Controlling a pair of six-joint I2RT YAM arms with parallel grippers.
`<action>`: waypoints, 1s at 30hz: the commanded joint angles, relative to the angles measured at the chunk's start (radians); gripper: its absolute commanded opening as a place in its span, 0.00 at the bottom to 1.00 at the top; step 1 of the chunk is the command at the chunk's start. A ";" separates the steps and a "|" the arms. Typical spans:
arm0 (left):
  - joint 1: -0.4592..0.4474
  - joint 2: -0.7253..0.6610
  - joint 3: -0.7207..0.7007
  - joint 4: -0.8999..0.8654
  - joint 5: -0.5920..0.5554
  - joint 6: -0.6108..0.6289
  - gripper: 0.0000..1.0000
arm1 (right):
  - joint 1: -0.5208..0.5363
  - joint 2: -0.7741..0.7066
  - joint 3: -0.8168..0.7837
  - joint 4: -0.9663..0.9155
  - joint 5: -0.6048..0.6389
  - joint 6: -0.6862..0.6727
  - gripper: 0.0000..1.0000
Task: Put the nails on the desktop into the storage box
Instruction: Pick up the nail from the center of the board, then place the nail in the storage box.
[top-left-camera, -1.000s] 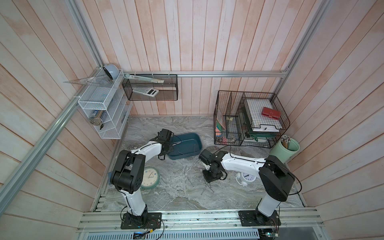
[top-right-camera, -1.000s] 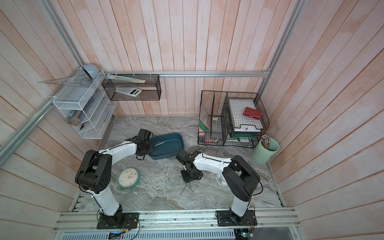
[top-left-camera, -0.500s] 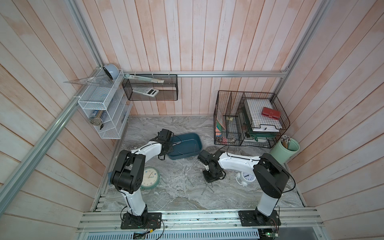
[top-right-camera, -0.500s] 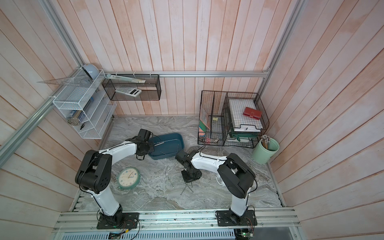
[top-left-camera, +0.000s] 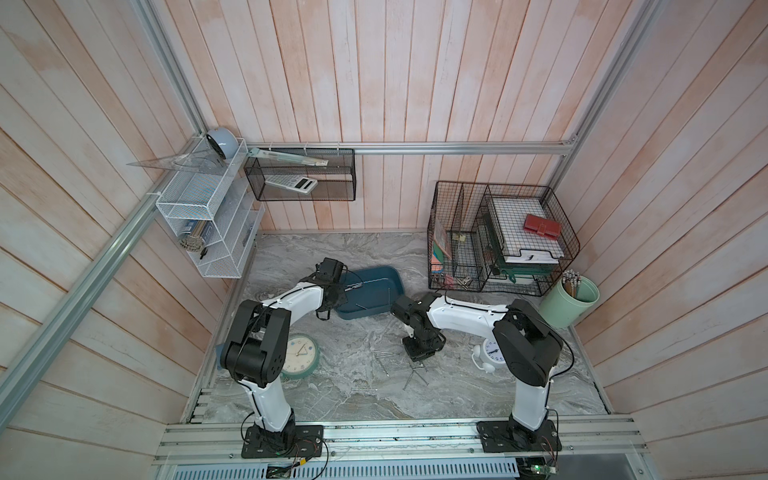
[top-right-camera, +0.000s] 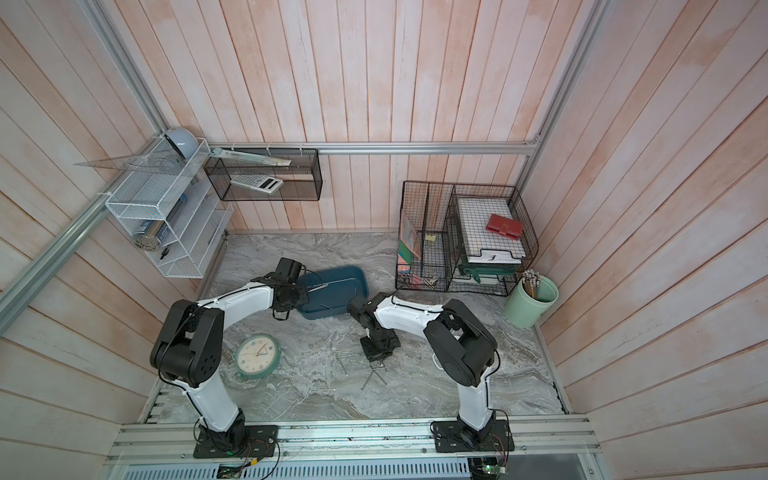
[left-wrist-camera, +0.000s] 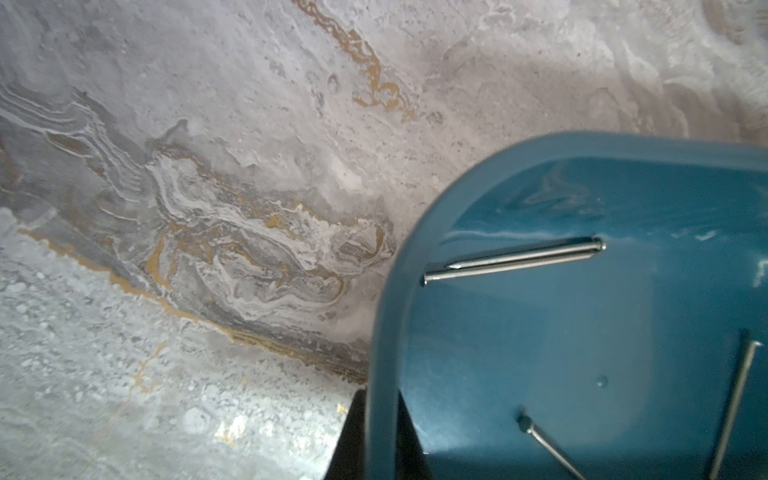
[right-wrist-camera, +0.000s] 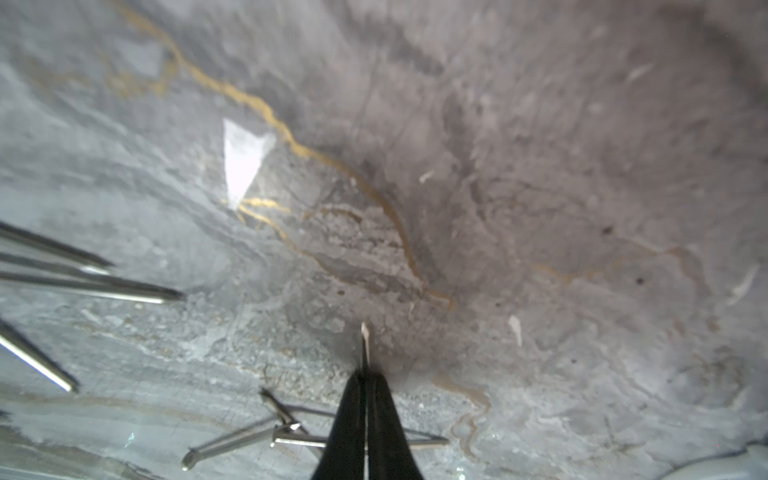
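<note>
Left claw (left-wrist-camera: 378, 432) is clamped on the rim of the storage box (left-wrist-camera: 540, 353), one finger outside the wall and one inside. The box sits on the table (top-left-camera: 457, 399) toward the back middle, seen in both top views, with the left claw at its near-left corner.

Boxed nails (left-wrist-camera: 511, 262): four show in the left wrist view. Two lie side by side near the rim, and two more are cut off at the frame edge.

Right claw (right-wrist-camera: 365, 399) is closed with its fingers pressed together, pinching a held nail (right-wrist-camera: 364, 336) whose pointed tip pokes out past the fingertips. The claw points down, low over the table mid-front.

Loose nails (top-left-camera: 415, 376) lie scattered on the table just in front of and beside the right claw; some cross each other. A round green clock (top-left-camera: 299, 357) lies flat near the left arm, and a white alarm clock (top-left-camera: 490, 353) is by the right arm.
</note>
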 joint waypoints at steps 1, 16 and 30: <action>-0.003 0.039 -0.029 -0.063 0.033 0.016 0.00 | -0.019 -0.024 0.003 0.194 0.085 -0.038 0.00; -0.003 0.043 -0.025 -0.068 0.037 0.025 0.00 | -0.046 -0.238 -0.118 0.458 0.117 -0.070 0.00; -0.005 0.039 -0.031 -0.057 0.056 0.014 0.00 | -0.177 0.009 0.370 0.470 -0.154 -0.044 0.00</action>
